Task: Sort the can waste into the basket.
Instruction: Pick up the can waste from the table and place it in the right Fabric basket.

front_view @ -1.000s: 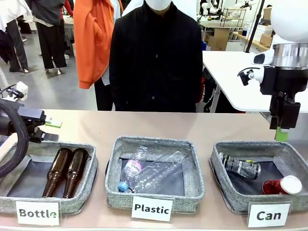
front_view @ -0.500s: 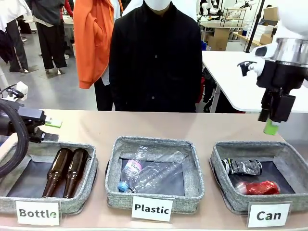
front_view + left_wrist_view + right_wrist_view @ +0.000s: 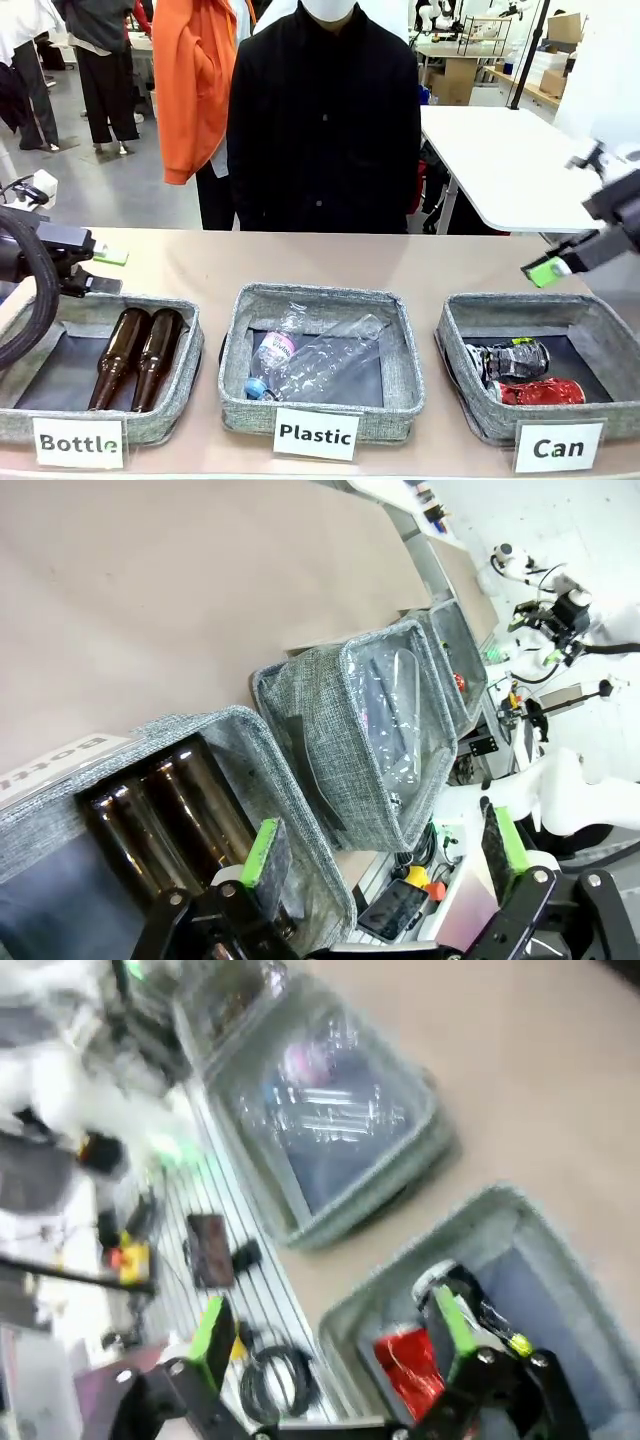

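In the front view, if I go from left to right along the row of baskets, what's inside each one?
Bottle basket with two brown glass bottles → Plastic basket with clear plastic bottles → Can basket with the black can and the red can.

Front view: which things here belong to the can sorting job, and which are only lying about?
Part of the job:
red crushed can
black crushed can
"Can" basket, holding both cans

Lying about:
"Plastic" basket with clear plastic bottles
"Bottle" basket with two brown glass bottles
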You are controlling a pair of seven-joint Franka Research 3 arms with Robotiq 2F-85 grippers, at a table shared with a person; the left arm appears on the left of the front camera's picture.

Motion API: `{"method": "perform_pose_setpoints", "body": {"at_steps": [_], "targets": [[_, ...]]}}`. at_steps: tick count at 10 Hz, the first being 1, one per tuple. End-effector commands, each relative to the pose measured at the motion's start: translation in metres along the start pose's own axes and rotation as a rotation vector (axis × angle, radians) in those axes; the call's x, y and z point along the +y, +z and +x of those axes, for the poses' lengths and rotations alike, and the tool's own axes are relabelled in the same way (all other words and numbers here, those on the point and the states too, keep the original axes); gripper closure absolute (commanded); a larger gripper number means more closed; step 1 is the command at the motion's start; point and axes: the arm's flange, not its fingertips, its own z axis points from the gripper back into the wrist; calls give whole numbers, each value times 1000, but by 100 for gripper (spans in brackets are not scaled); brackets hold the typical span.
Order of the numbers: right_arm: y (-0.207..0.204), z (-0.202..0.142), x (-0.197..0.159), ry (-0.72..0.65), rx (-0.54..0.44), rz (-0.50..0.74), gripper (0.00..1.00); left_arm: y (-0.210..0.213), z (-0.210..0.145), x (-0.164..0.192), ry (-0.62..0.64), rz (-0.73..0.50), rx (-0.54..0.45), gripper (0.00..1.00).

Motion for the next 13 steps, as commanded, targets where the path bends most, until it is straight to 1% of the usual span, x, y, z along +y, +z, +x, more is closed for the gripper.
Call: {"method": "perform_pose_setpoints", "body": {"at_steps": [1, 2, 3, 4, 5, 13], "targets": [[12, -48, -15, -6, -512, 57, 0, 2, -1, -2, -2, -11, 1, 0], [19, -66, -25, -52, -576, 33, 0, 2, -1, -2, -2, -11, 1, 0], [17, -72, -35, -97, -563, 15, 0, 2, -1, -2, -2, -11, 1, 0], [10, -63, -45, -105, -482, 1, 0, 2, -1, -2, -2, -11, 1, 0], [44, -62, -39, -135, -466, 23, 0, 2, -1, -2, -2, -11, 1, 0], [44, -62, -39, -135, -466, 23, 0, 2, -1, -2, -2, -11, 1, 0]]}}
